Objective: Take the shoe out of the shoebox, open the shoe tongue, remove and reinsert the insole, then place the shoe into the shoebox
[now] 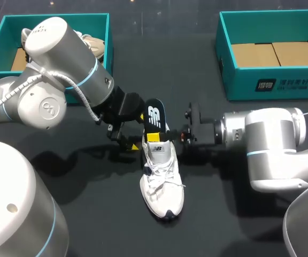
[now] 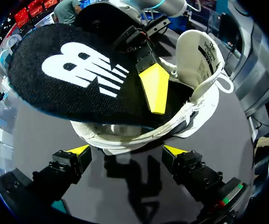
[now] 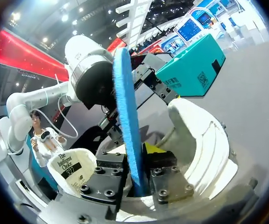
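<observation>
Right claw [image 3: 137,173] clamped on edge of black, blue-backed foam insole [image 3: 125,112]. Insole stands nearly upright over heel opening of white lace-up sneaker [image 1: 162,184]. Left claw [image 2: 127,150] wide, empty, tips just beside sneaker heel; contact unclear. Sneaker lies on dark table [image 1: 218,214], open surface beyond toe. Teal cardboard box [image 1: 271,81] well apart on right. Insole's lower end hidden inside sneaker. My left arm covers part of second teal box [image 1: 101,27].
</observation>
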Motion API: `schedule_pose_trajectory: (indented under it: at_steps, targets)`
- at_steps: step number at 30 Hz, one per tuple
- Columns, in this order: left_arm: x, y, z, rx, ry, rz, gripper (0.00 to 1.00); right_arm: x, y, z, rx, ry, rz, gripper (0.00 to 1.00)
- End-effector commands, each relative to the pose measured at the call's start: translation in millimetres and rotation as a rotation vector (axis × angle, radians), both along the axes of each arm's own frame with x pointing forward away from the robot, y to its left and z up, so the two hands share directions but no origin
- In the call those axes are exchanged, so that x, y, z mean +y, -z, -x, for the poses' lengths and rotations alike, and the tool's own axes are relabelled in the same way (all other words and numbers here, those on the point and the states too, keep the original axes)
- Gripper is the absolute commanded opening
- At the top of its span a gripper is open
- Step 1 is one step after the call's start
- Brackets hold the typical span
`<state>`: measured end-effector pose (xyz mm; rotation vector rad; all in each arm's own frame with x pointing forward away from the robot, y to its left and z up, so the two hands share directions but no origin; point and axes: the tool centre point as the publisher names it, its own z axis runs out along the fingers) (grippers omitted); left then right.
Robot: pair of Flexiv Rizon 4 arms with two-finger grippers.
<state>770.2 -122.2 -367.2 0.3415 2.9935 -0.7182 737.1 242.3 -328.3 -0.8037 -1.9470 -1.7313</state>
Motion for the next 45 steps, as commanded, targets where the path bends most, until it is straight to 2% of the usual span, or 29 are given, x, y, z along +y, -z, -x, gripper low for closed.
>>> schedule_pose_trajectory:
  at_steps: [1, 6, 9, 14, 17, 18, 23, 33, 40, 41, 42, 43, 45]
  targets:
    - [0, 1, 0.0, -0.001, 0.001, 0.0, 1.0, 1, -10, -0.5, -0.02, 0.004, 0.017, 0.37]
    - [0, 1, 0.0, -0.001, 0.001, 0.0, 1.0, 0, -23, -5.4, -0.058, 0.005, 0.037, 0.38]
    - [0, 1, 0.0, -0.001, 0.001, 0.0, 1.0, -2, -27, -8.9, -0.07, 0.007, 0.045, 0.43]
    - [0, 1, 0.0, -0.001, 0.001, 0.0, 1.0, -4, -30, -18.9, -0.076, 0.007, 0.048, 0.41]
    - [0, 1, 0.0, -0.001, 0.001, 0.0, 1.0, -4, -27, -26.1, -0.067, 0.005, 0.041, 0.23]
    - [0, 1, 0.0, -0.001, 0.001, 0.0, 1.0, -4, -26, -27.9, -0.061, 0.004, 0.041, 0.0]
    - [0, 1, 0.0, -0.001, 0.001, 0.0, 1.0, -3, -18, -28.7, -0.031, -0.003, 0.029, 0.0]
    - [0, 1, 0.0, -0.001, 0.001, 0.0, 1.0, -3, 10, -5.1, 0.084, -0.002, -0.013, 0.0]
    - [0, 1, 0.0, -0.001, 0.001, 0.0, 1.0, -4, 9, 6.1, 0.086, 0.008, -0.017, 0.0]
    - [0, 1, 0.0, -0.001, 0.001, 0.0, 1.0, -4, 7, 5.8, 0.079, 0.006, -0.018, 0.05]
    - [0, 1, 0.0, -0.001, 0.001, 0.0, 1.0, -4, 5, 4.8, 0.071, 0.002, -0.017, 0.22]
    - [0, 1, 0.0, -0.001, 0.001, 0.0, 1.0, -2, 2, 3.5, 0.062, -0.001, -0.013, 0.28]
    - [0, 1, 0.0, -0.001, 0.001, 0.0, 1.0, 0, -3, 0.9, 0.044, -0.012, -0.006, 0.35]
